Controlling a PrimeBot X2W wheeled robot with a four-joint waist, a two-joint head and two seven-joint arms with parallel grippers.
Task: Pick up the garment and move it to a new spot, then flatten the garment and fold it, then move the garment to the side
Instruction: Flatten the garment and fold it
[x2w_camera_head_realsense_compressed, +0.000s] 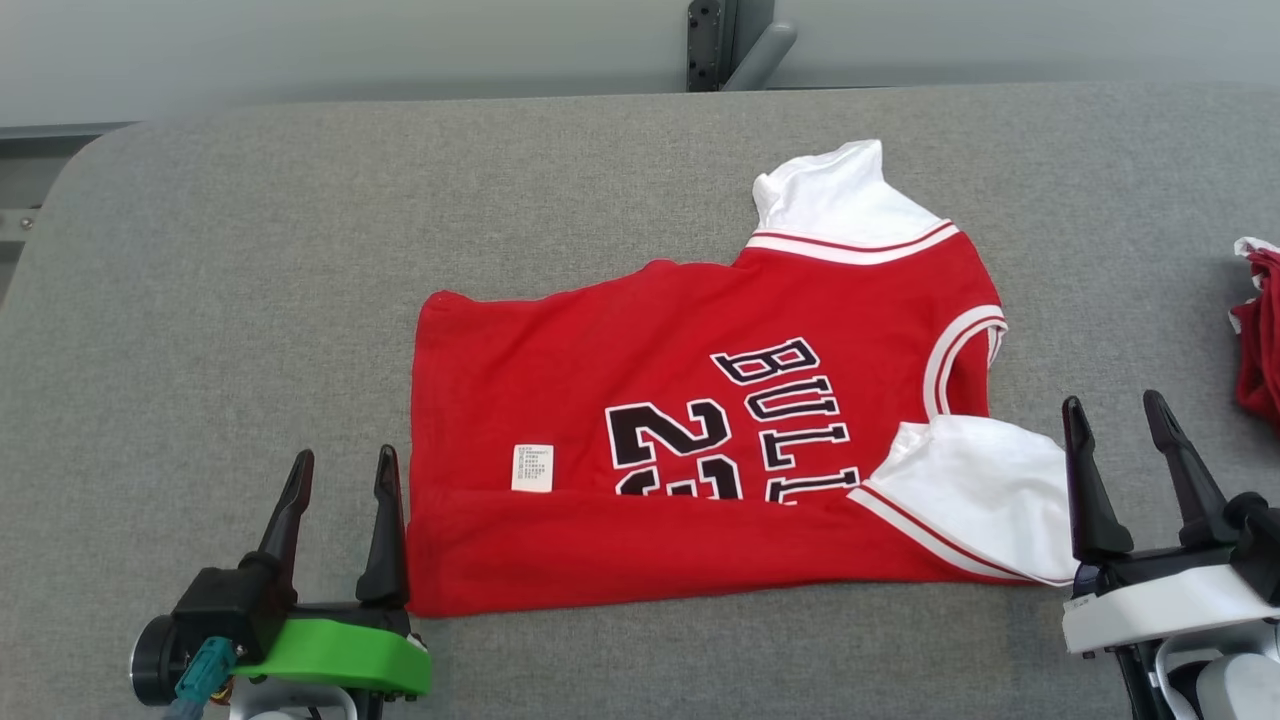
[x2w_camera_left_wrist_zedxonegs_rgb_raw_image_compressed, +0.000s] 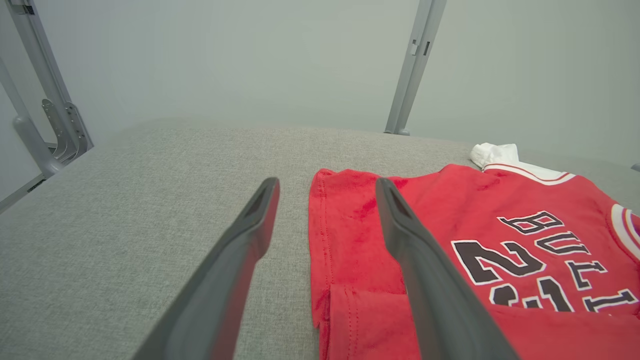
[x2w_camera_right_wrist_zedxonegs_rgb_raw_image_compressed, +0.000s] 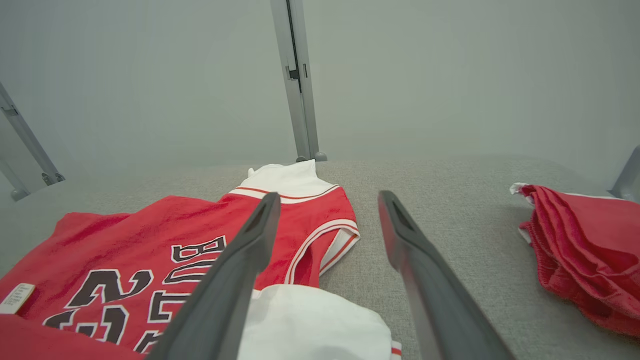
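The left pincer (x2w_camera_head_realsense_compressed: 345, 455) is standing wide, its two long dark fingers gripping nothing. Its inner finger (x2w_camera_head_realsense_compressed: 392, 520) is lying just beside the hem-end edge of the red fleecy jersey (x2w_camera_head_realsense_compressed: 700, 340), and whether it is brushing the cloth is hard to tell from these angles. Its wrist, wearing a green plastic collar (x2w_camera_head_realsense_compressed: 340, 655), is sitting low over the near edge, fingers pointing toward the far side. The right pincer (x2w_camera_head_realsense_compressed: 1113, 400) is likewise gaping fully and holding nothing, its inner finger rising right next to the nearer white sleeve (x2w_camera_head_realsense_compressed: 980, 490). Its white housing (x2w_camera_head_realsense_compressed: 1160, 605) is sitting low at the near right.

Between the two pincers the jersey is lying flat on the grey woven-fabric surface (x2w_camera_head_realsense_compressed: 220, 300), hem toward the robot's left and neck end toward its right. Its near long edge is lying doubled over as a red strip (x2w_camera_head_realsense_compressed: 650, 555) that is covering the lower part of the black, white-outlined lettering and digits (x2w_camera_head_realsense_compressed: 770, 362). A small white care label (x2w_camera_head_realsense_compressed: 531, 467) is showing just above that fold. The other white sleeve (x2w_camera_head_realsense_compressed: 835, 200) is poking out at the far side, edged with red-and-white striped trim. Well apart at the surface's right edge, a second red garment (x2w_camera_head_realsense_compressed: 1262, 340) is lying folded. Behind the surface, a grey metal post (x2w_camera_head_realsense_compressed: 715, 45) is rising against a pale wall.
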